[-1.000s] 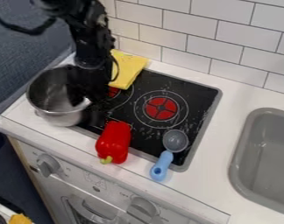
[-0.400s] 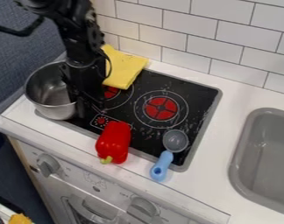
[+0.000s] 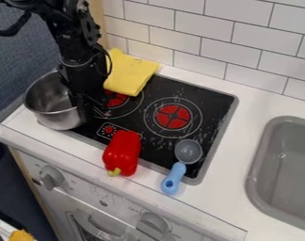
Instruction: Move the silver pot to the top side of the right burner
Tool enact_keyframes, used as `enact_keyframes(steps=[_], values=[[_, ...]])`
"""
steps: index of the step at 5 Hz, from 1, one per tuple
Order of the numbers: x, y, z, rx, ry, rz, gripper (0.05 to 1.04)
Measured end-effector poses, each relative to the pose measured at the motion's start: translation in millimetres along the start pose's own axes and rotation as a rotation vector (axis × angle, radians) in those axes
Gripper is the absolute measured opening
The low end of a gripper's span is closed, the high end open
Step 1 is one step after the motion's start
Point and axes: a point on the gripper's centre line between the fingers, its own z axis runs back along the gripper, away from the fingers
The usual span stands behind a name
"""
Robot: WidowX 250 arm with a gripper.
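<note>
The black gripper (image 3: 86, 107) is low at the right side of the silver pot (image 3: 51, 115), overlapping the pot's rim from the camera's side. Upright and open-topped, the pot stands at the left end of the counter, by the left edge of the black cooktop. Part of its right wall is hidden behind the gripper. The right burner (image 3: 172, 116) is a red disc inside white rings, with bare cooktop around its upper side.
A red pepper (image 3: 122, 153) and a blue-handled grey ladle (image 3: 188, 151) lie along the cooktop's front. Behind the left burner (image 3: 116, 99) is a yellow cloth (image 3: 131, 73). The tiled wall (image 3: 218, 44) bounds the back; a grey sink (image 3: 287, 164) is at right.
The arm has shifted left, and its gripper now covers less of the pot's inside. The pot has slid slightly left and up in the view. More of the left burner shows.
</note>
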Motion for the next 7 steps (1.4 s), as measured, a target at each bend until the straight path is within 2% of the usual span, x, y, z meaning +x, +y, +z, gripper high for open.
enact_keyframes(steps=[1, 2, 3, 4, 5, 6, 7], values=[[9, -9, 27, 0.001, -0.067, 0.0, 0.073], [19, -53, 55, -0.003, -0.128, -0.074, 0.072], [22, -98, 80, -0.006, -0.177, -0.097, 0.072], [31, -148, 80, 0.013, -0.145, -0.133, 0.072], [53, -170, 72, 0.059, -0.129, -0.115, 0.072], [81, -174, 65, 0.089, -0.098, -0.088, 0.072], [104, -175, 60, 0.096, -0.08, -0.065, 0.072]])
